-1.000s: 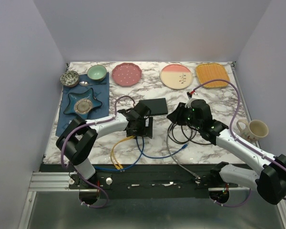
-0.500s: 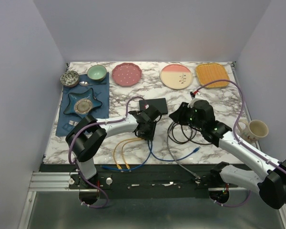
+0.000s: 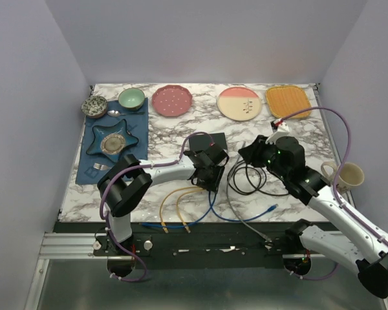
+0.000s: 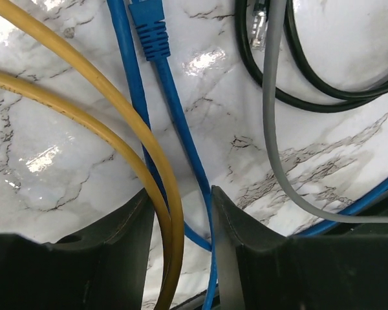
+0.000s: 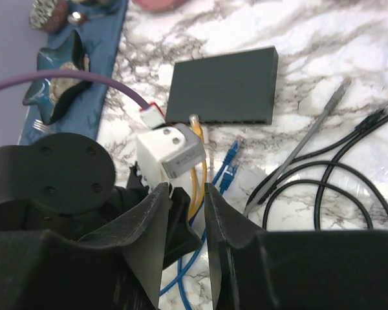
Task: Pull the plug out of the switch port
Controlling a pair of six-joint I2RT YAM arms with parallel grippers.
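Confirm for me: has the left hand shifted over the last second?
Yes. The left hand has slid rightward in the top view, farther from the blue placemat and nearer the coiled black cable.

I see a matte-black switch (image 5: 223, 85) on a white, grey-veined marble table (image 3: 200, 123), yellow cables (image 4: 110, 97), blue cables (image 4: 180, 123), a grey cable (image 4: 269, 97), a black cable (image 4: 244, 45), and a navy mat (image 3: 139, 119).

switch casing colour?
Matte black; the switch shows best in the right wrist view.

Switch (image 5: 223, 87) behind cables (image 4: 174, 103), plates (image 3: 172, 101) beyond
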